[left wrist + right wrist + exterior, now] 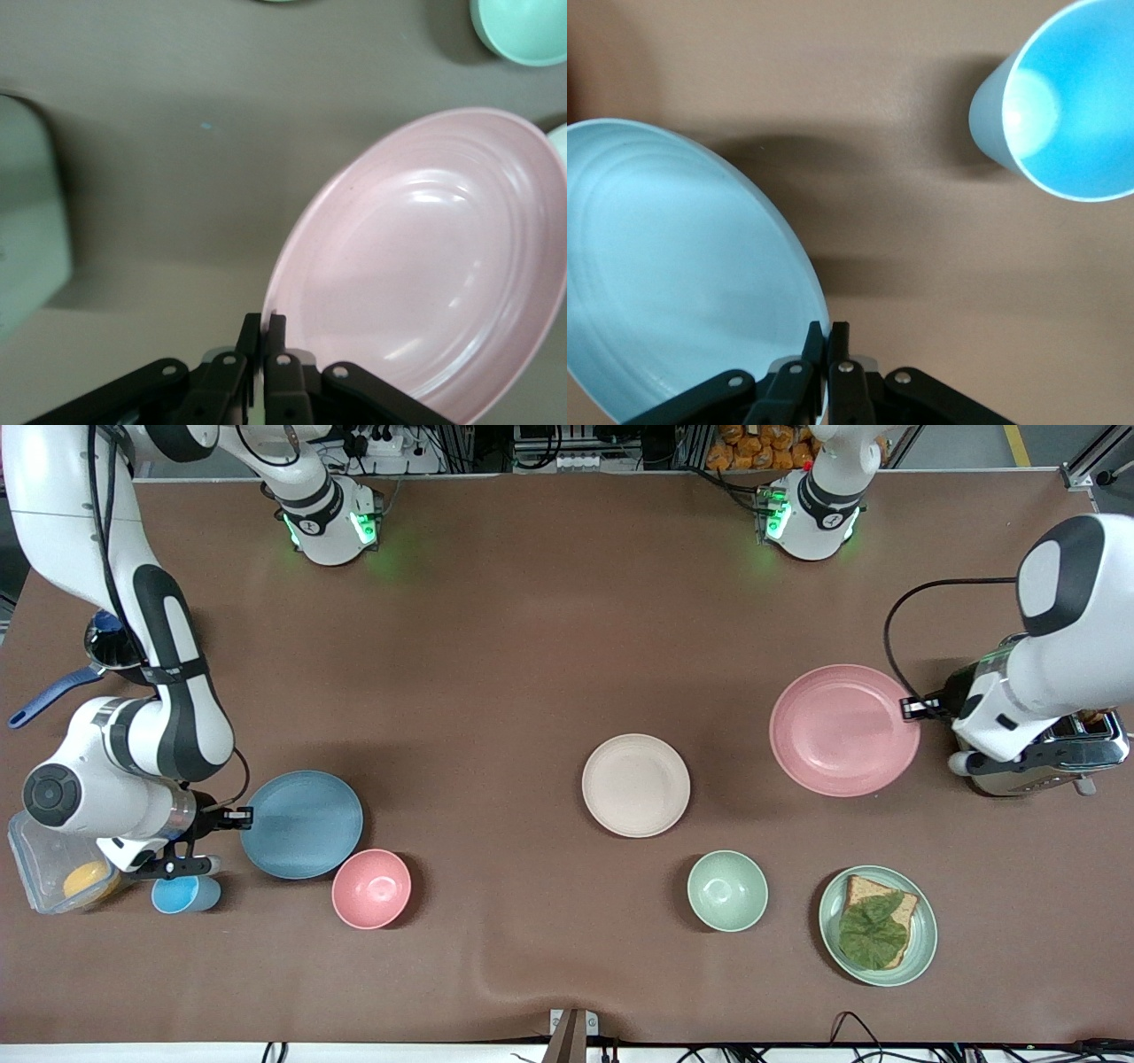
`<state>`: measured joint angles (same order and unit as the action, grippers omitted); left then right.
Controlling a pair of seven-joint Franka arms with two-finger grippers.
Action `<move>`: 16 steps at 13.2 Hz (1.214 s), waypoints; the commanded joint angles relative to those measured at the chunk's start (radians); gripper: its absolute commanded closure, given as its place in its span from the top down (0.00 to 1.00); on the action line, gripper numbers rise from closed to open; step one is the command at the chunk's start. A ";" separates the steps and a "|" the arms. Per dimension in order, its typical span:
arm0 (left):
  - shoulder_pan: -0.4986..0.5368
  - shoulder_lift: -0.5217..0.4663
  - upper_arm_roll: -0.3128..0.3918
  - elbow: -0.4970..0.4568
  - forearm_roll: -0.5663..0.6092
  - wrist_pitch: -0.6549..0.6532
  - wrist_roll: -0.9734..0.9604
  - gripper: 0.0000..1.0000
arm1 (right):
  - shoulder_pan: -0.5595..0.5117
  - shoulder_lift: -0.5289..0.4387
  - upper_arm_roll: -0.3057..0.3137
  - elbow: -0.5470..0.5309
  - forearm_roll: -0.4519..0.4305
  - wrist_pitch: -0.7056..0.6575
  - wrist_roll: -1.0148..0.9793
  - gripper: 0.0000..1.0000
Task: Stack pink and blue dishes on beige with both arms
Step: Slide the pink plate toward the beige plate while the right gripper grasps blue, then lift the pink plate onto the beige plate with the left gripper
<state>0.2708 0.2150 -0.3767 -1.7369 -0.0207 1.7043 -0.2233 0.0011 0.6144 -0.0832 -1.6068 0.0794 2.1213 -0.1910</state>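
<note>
The beige plate (635, 785) lies flat near the table's middle. My left gripper (912, 708) (263, 323) is shut on the rim of the pink dish (842, 729) (425, 266). That dish is off the table and tilted, over the left arm's end, with its shadow under it. My right gripper (237, 816) (827, 332) is shut on the rim of the blue dish (301, 824) (673, 266). The blue dish is tipped up a little at the right arm's end of the table. Both dishes are apart from the beige plate.
A blue cup (184, 894) (1072, 106) and a clear container (27, 859) sit close to my right gripper. A pink bowl (371, 888), a green bowl (727, 890) and a green plate (927, 934) with a sandwich lie nearer the camera. A toaster (1045, 757) stands under my left arm.
</note>
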 commanded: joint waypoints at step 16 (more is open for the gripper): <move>-0.136 0.130 -0.225 -0.289 -0.048 0.494 -0.269 0.00 | 0.089 -0.159 0.039 -0.018 0.064 -0.254 -0.042 0.00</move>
<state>0.1422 0.3247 -0.6008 -2.0061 -0.0568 2.1339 -0.4640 0.0751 0.4877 -0.0454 -1.6053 0.1042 1.8834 -0.2358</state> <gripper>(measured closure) 0.947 0.956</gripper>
